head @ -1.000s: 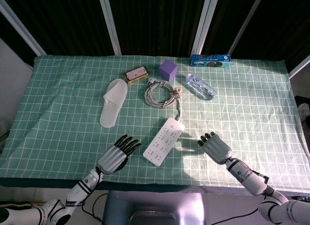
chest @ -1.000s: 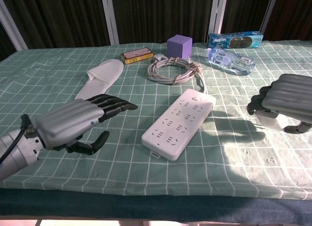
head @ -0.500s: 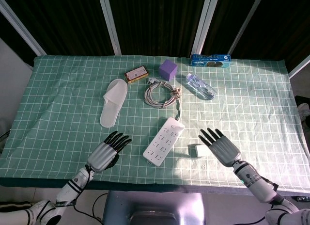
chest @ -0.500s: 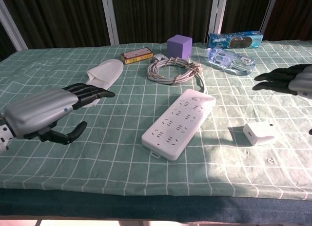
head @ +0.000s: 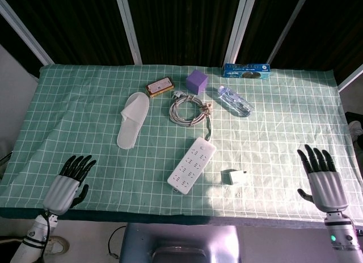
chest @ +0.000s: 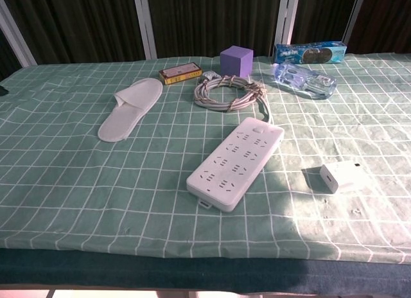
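Only the head view shows the hands: the left hand [head: 67, 183] at the near left table edge and the right hand [head: 321, 177] at the near right, both with fingers spread and grasping nothing. The white charger [head: 233, 177] [chest: 342, 176] lies between them, just right of the power strip [head: 191, 164] [chest: 236, 162].

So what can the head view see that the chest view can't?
Only the head view shows the left robot hand and right robot hand, both empty with fingers spread, at the near table corners. The chest view shows nothing extra, just the items from a lower, nearer angle. Both show the power strip, white charger, slipper, coiled cable and purple cube.
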Robot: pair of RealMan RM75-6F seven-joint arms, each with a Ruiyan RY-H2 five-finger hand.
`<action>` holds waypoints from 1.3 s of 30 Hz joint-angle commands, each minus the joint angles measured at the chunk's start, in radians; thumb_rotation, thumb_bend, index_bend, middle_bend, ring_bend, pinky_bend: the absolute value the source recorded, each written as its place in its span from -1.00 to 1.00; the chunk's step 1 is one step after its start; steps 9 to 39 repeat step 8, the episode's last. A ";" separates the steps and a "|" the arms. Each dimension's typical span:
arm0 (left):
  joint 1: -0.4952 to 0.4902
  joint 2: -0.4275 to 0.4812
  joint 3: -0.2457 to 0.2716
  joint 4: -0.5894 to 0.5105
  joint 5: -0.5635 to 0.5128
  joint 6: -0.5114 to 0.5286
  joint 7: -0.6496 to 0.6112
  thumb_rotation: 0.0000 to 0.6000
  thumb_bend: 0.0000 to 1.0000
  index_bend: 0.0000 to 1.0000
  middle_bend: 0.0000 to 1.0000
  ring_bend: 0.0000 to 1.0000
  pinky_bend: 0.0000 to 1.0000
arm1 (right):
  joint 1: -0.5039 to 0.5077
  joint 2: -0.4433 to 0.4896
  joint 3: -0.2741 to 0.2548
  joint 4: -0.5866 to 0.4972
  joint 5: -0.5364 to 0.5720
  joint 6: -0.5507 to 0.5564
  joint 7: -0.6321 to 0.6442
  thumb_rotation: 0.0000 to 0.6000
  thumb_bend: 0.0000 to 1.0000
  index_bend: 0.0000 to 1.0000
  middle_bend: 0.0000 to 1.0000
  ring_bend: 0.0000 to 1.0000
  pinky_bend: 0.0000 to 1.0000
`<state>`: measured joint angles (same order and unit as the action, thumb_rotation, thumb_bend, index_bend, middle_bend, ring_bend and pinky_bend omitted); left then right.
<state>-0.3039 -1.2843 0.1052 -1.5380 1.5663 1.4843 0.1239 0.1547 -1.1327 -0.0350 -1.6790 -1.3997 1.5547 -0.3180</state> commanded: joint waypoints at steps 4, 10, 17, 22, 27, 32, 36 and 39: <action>0.061 0.054 -0.088 0.048 -0.119 0.047 -0.125 1.00 0.09 -1.00 -1.00 -1.00 -0.91 | -0.045 -0.015 0.045 0.046 0.012 0.045 0.047 1.00 -0.63 -1.00 -1.00 -1.00 -0.74; 0.060 0.079 -0.088 0.030 -0.119 0.009 -0.141 1.00 0.10 -1.00 -1.00 -1.00 -0.91 | -0.040 -0.009 0.059 0.059 0.029 0.008 0.063 1.00 -0.63 -1.00 -1.00 -1.00 -0.74; 0.060 0.079 -0.088 0.030 -0.119 0.009 -0.141 1.00 0.10 -1.00 -1.00 -1.00 -0.91 | -0.040 -0.009 0.059 0.059 0.029 0.008 0.063 1.00 -0.63 -1.00 -1.00 -1.00 -0.74; 0.060 0.079 -0.088 0.030 -0.119 0.009 -0.141 1.00 0.10 -1.00 -1.00 -1.00 -0.91 | -0.040 -0.009 0.059 0.059 0.029 0.008 0.063 1.00 -0.63 -1.00 -1.00 -1.00 -0.74; 0.060 0.079 -0.088 0.030 -0.119 0.009 -0.141 1.00 0.10 -1.00 -1.00 -1.00 -0.91 | -0.040 -0.009 0.059 0.059 0.029 0.008 0.063 1.00 -0.63 -1.00 -1.00 -1.00 -0.74; 0.060 0.079 -0.088 0.030 -0.119 0.009 -0.141 1.00 0.10 -1.00 -1.00 -1.00 -0.91 | -0.040 -0.009 0.059 0.059 0.029 0.008 0.063 1.00 -0.63 -1.00 -1.00 -1.00 -0.74; 0.060 0.079 -0.088 0.030 -0.119 0.009 -0.141 1.00 0.10 -1.00 -1.00 -1.00 -0.91 | -0.040 -0.009 0.059 0.059 0.029 0.008 0.063 1.00 -0.63 -1.00 -1.00 -1.00 -0.74; 0.060 0.079 -0.088 0.030 -0.119 0.009 -0.141 1.00 0.10 -1.00 -1.00 -1.00 -0.91 | -0.040 -0.009 0.059 0.059 0.029 0.008 0.063 1.00 -0.63 -1.00 -1.00 -1.00 -0.74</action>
